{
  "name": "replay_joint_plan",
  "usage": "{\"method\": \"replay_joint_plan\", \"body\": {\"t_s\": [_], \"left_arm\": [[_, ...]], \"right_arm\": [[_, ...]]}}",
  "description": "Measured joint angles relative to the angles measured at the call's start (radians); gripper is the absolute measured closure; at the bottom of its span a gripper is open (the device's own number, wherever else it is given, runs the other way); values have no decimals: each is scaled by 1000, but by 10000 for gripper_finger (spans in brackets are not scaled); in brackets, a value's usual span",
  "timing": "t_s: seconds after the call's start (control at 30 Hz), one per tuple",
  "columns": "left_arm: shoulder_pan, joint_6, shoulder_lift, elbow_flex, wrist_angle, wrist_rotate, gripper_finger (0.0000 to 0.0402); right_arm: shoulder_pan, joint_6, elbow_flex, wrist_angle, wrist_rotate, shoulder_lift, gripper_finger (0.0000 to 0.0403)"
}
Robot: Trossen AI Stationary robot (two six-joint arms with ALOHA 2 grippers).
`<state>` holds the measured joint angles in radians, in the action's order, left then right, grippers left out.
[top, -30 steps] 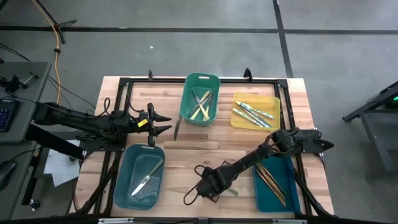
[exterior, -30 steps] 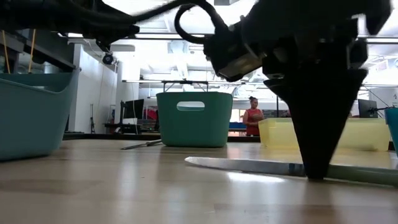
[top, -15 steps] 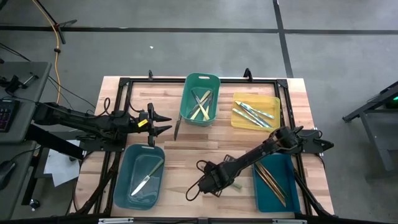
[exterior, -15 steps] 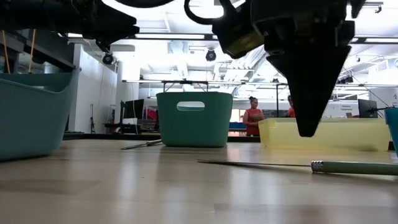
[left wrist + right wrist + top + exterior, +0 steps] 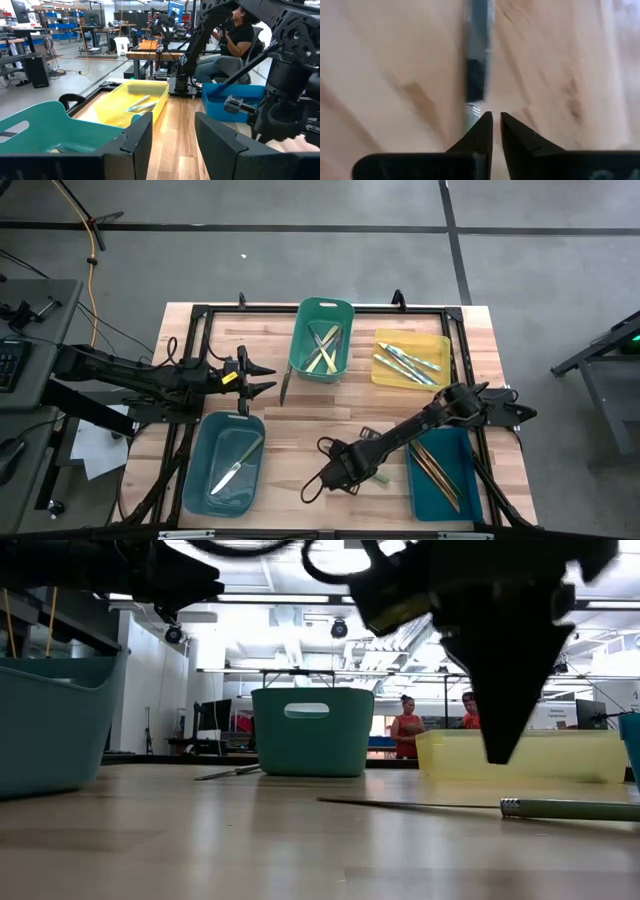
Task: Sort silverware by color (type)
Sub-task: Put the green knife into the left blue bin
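Note:
A piece of silverware with a pale green handle [image 5: 570, 808] and a thin blade [image 5: 410, 804] lies flat on the wooden table near its front edge. My right gripper [image 5: 500, 755] hangs a little above it, pointing down. Its fingers [image 5: 496, 125] are shut to a narrow slit with nothing between them, and the green handle [image 5: 478, 30] shows just beyond their tips. From above, the right hand [image 5: 345, 470] covers most of that piece. My left gripper [image 5: 268, 377] waits open and level at the table's left, its fingers [image 5: 172, 145] apart.
A green bin [image 5: 322, 340] and a yellow bin [image 5: 410, 358] at the far side hold several utensils. A teal bin [image 5: 440, 470] stands near right. A grey-blue bin [image 5: 225, 462] near left holds one knife. A loose knife [image 5: 284, 385] lies left of the green bin.
My right gripper has risen from the green-handled piece, which it touched on the table a second ago, and now hangs clear above it. The piece has stayed on the table, shifted slightly and settled flatter.

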<state>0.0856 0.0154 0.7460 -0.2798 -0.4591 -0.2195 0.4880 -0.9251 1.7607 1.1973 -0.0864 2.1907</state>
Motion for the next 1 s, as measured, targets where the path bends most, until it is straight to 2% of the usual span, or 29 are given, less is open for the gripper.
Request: {"method": "replay_joint_plan", "body": {"t_s": [0.13, 0.3, 0.4, 0.67, 1.0], "left_arm": [[0, 5, 0, 0, 8, 0, 261], [0, 8, 0, 0, 13, 0, 261], [0, 8, 0, 0, 13, 0, 261], [0, 8, 0, 0, 13, 0, 261], [0, 8, 0, 0, 14, 0, 261]], "right_arm": [[6, 11, -61, -21, -1, -32, 354], [14, 24, -129, -188, 8, -113, 319], [21, 32, -155, -189, 9, -125, 306], [24, 10, -279, -326, 78, -122, 302], [18, 33, -285, -368, 31, -123, 302]]}}
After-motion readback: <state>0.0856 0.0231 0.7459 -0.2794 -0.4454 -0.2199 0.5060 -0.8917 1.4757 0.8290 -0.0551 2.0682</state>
